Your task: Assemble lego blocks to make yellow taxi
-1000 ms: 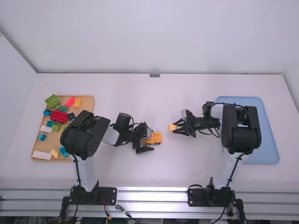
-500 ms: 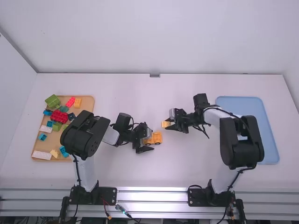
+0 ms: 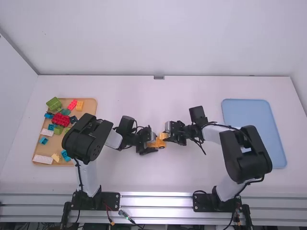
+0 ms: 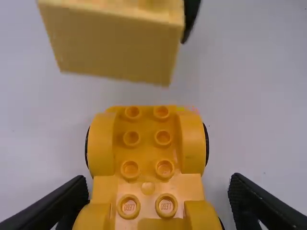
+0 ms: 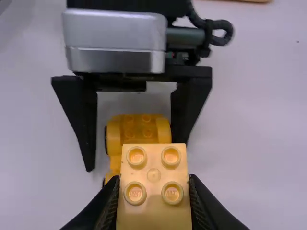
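Right hand (image 5: 153,183) is gripping block (image 5: 153,203) by its sides, presumably keeping its base free for stacking, near chassis (image 4: 147,143), which is resting on counter (image 3: 158,177) below high-view centre between spread fingers of left hand (image 4: 158,181), probably for steadying.

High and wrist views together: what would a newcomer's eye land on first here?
Probably the pale yellow block, gripped in the right end effector close to the yellow wheeled base near the table's middle. Next, the left end effector, its open fingers on either side of that base. Then the bright red bricks on the tan tray at the left.
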